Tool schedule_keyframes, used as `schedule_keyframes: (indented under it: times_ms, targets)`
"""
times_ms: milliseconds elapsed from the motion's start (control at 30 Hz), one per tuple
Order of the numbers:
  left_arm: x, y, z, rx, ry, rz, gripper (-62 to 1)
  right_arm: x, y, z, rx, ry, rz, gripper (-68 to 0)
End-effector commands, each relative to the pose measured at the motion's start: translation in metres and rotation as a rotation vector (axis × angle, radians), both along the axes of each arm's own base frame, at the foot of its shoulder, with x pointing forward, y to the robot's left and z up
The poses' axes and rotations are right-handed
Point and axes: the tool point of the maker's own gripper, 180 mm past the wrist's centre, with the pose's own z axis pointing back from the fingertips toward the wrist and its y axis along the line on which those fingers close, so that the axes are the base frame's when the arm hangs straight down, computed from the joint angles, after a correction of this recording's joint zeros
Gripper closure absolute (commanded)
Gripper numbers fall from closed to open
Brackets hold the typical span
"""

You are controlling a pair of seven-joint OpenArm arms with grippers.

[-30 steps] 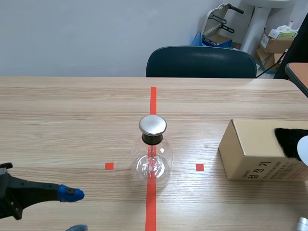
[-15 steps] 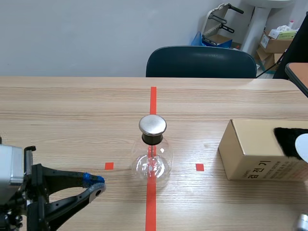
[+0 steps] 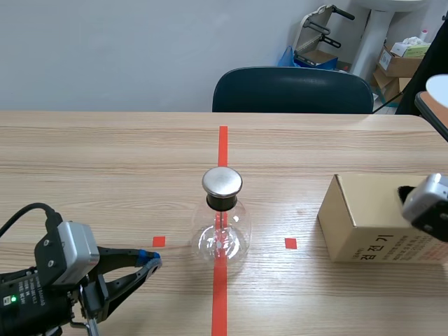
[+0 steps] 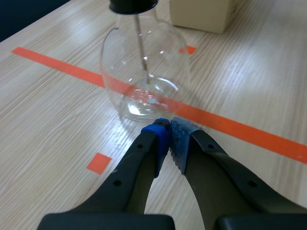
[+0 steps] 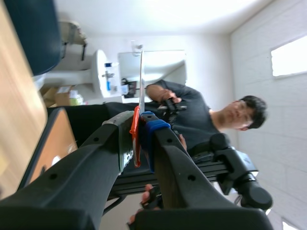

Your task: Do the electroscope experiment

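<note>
We see the electroscope flask [image 3: 222, 227] at the frame's centre, standing on the red tape line [image 3: 222, 143], with its metal cap [image 3: 222, 181] on top. Our left gripper [image 3: 150, 260] sits at the lower left, near the flask, its blue pads pressed together on nothing. Our right gripper [image 5: 139, 132] is clenched on a thin pale strip [image 5: 141, 81] with an orange-red base. That arm is at the right edge, over the cardboard box [image 3: 364, 224].

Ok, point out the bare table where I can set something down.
Free: the table beyond the left gripper, left of the flask, and the whole far strip behind the flask. A narrower gap lies between flask and cardboard box. Crowded: the right side, with the box and the right arm, gripping a paddle.
</note>
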Motion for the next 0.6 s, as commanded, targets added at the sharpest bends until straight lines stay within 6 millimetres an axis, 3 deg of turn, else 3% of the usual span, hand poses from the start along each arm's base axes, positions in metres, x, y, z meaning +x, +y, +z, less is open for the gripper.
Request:
schedule_keyframes:
  times_ms: [0,133,300,567]
  targets:
    - [0.008,-0.004,0.008,-0.028,-0.032,0.010,-3.1,0.004,0.004,0.012,-0.010,-0.037,0.010,-1.5]
    - [0.021,-0.001,-0.001,-0.020,-0.032,0.048,-3.1,0.009,0.027,0.015,-0.007,-0.043,0.027,-1.5]
    - [0.032,0.000,-0.010,-0.013,-0.024,0.082,-3.1,0.010,0.055,0.005,-0.010,-0.018,0.040,-1.5]
    - [0.037,-0.007,-0.028,0.011,-0.010,0.087,-3.1,0.004,0.096,-0.006,0.009,-0.002,0.057,-1.5]
